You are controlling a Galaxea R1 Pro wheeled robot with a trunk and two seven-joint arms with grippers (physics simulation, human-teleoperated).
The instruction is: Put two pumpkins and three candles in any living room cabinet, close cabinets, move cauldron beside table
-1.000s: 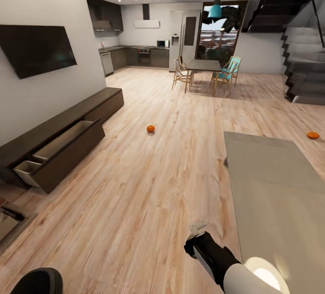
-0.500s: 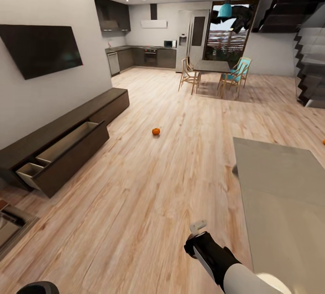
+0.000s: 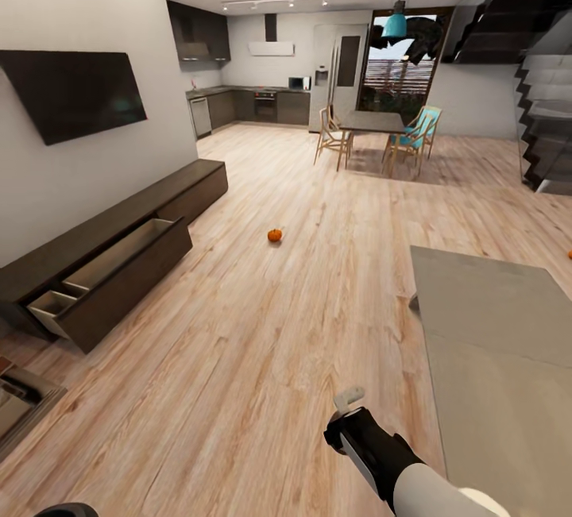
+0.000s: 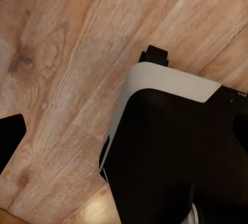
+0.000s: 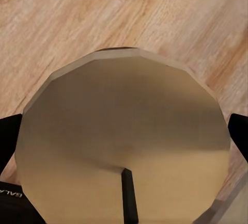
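View panned slightly | pumpkin [image 3: 274, 235] far beyond right end effector [image 3: 348, 401] | grip state unclear

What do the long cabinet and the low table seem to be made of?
The cabinet looks like dark-brown matte wood, its open drawer lined in pale wood. The table has a smooth grey top with a soft sheen, possibly lacquer or glass; the render leaves that open.

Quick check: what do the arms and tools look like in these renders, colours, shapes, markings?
In the head view, the right arm has a glossy white rounded shell ending in a black wrist section, with a small pale grey tool at its tip. The left wrist view shows a black body capped by a curved white panel, and black finger tips at the frame edges. No cables visible; a faint white marking is too small to read.
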